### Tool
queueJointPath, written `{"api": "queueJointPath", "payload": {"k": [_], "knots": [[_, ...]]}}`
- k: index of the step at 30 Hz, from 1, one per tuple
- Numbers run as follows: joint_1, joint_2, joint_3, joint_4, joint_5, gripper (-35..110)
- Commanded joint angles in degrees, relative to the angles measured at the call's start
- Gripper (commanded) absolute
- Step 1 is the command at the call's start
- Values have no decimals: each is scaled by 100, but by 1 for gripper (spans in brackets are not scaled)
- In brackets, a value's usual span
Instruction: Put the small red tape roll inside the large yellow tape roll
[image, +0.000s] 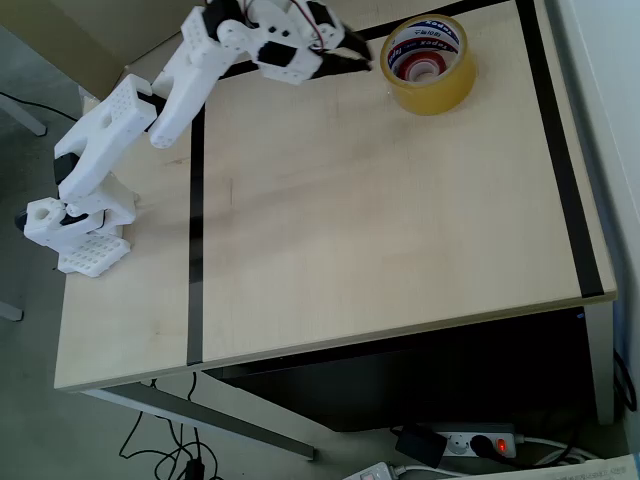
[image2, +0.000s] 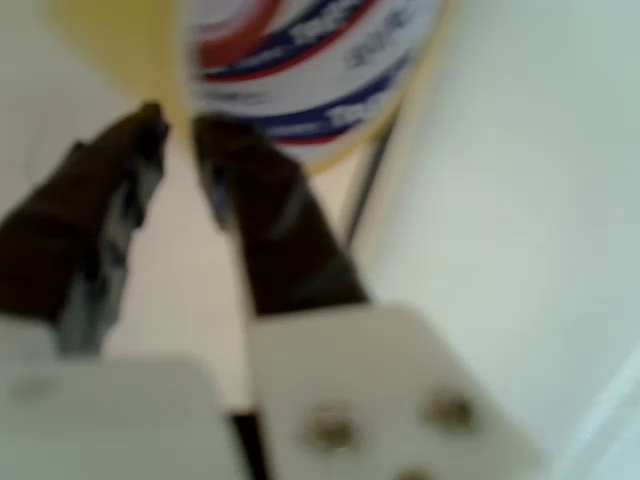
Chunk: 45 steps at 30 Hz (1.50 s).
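In the overhead view the large yellow tape roll (image: 445, 80) lies flat at the table's far right. The small red tape roll (image: 403, 66) lies inside its hole, white core up. My gripper (image: 360, 63) hovers just left of the yellow roll, clear of it. In the wrist view the dark fingertips (image2: 150, 125) almost meet, with a thin slit and nothing between them, so my gripper (image2: 180, 130) is shut. Just beyond the tips is the yellow roll (image2: 120, 40), with its white, red and blue lettered core above them.
Black tape lines (image: 195, 200) run along the wooden table (image: 380, 220) at the left, right and far sides. My white arm's base (image: 85, 235) stands at the left edge. The table's far edge is close behind the yellow roll.
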Motion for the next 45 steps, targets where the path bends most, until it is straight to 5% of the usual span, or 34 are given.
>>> {"api": "queueJointPath", "payload": {"k": [1, 5, 20, 33, 45], "knots": [[53, 1354, -589, 976, 88, 0], [-53, 2083, -501, 1626, 88, 0], [659, 7734, 5810, 1529, 299, 0], [896, 12085, 12955, -2681, 650, 0], [1160, 15759, 16225, -3076, 650, 0]]}}
